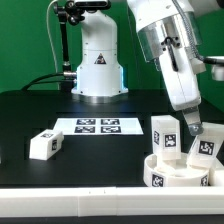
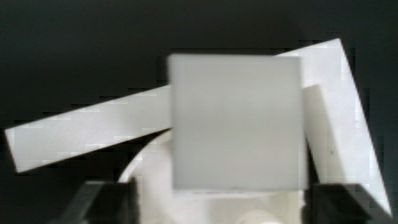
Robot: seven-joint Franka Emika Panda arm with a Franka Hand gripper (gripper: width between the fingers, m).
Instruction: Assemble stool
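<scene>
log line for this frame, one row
gripper: opening around leg, tilted at seat | second leg: upright by seat | third leg: loose on table

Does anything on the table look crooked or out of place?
One loose leg lies askew, alone at the exterior view's left, far from the seat. The leg in the pincer looks tilted too.

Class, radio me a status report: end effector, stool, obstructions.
End effector low by seat, straddling a leg; grip unclear. Second leg upright at seat. Third leg loose, exterior view's left. No obstruction seen.
</scene>
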